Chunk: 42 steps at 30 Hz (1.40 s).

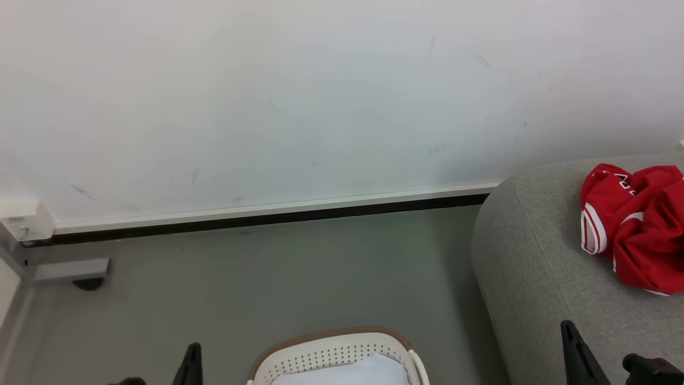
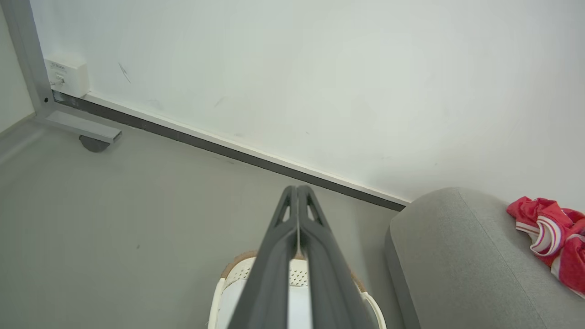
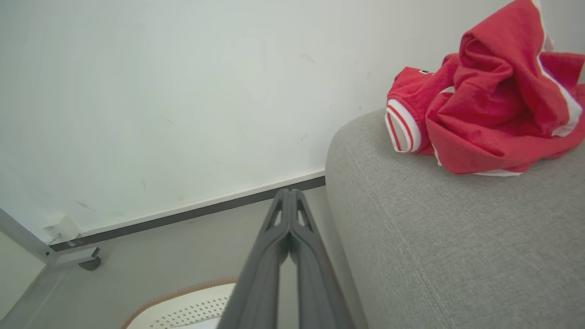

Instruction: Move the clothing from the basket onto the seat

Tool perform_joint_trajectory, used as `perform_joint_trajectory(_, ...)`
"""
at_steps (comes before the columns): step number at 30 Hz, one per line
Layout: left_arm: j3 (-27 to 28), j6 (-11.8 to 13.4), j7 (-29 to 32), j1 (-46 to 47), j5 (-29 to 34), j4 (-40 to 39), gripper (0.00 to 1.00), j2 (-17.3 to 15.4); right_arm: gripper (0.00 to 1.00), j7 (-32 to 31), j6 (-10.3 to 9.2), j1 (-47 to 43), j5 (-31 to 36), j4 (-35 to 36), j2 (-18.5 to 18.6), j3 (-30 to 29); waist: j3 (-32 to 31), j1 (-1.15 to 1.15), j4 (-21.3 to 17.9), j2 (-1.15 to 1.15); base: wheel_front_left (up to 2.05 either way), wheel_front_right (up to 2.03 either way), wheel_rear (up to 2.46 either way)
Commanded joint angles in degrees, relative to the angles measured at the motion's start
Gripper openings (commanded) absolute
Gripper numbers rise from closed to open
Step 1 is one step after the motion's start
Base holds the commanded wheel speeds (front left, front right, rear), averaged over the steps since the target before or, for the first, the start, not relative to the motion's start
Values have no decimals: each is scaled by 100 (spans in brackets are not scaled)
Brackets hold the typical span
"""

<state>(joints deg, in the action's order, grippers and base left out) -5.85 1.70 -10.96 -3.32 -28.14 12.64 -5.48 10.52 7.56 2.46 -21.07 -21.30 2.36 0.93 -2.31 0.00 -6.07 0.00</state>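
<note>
A crumpled heap of red clothing [image 1: 636, 224] with white bands lies on the grey seat [image 1: 539, 278] at the right; it also shows as clothing [image 3: 484, 114] on the seat [image 3: 448, 246] and clothing [image 2: 553, 233] on the seat [image 2: 457, 256]. The cream basket [image 1: 331, 353] with a brown rim stands on the floor at the bottom centre, with pale blue-white cloth [image 1: 363, 371] inside. My left gripper [image 2: 297, 188] is shut and empty, left of the basket [image 2: 237, 274]. My right gripper [image 3: 289, 192] is shut and empty, over the seat.
A white wall [image 1: 267, 107] with a dark skirting strip [image 1: 256, 219] runs behind the grey floor [image 1: 240, 289]. At the far left a grey metal frame foot [image 1: 69, 270] and a white wall box [image 1: 26, 222] stand by the wall.
</note>
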Motion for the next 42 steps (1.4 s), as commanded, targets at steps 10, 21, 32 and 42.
perform_joint_trajectory(10, 230, -72, 282, 268, -1110, -171, 0, 31, 0, -271, -3, 222, -1201, 215, 42, -141, 22, 0, 60, 0, 0, 0, 0)
perform_joint_trajectory(21, 394, -127, 516, 377, -1976, -219, 0, 68, 0, -505, -4, 283, -2169, 290, 50, -241, 43, 0, 120, 0, 0, 0, 0)
perform_joint_trajectory(32, 544, -180, 731, 478, -2745, -255, 0, 102, 0, -705, -5, 327, -3031, 352, 63, -324, 64, 0, 181, 0, 0, 0, 0)
perform_joint_trajectory(42, 661, -219, 888, 553, -3329, -281, 0, 128, 0, -860, -6, 370, -3673, 403, 76, -387, 82, 0, 230, 0, 0, 0, 0)
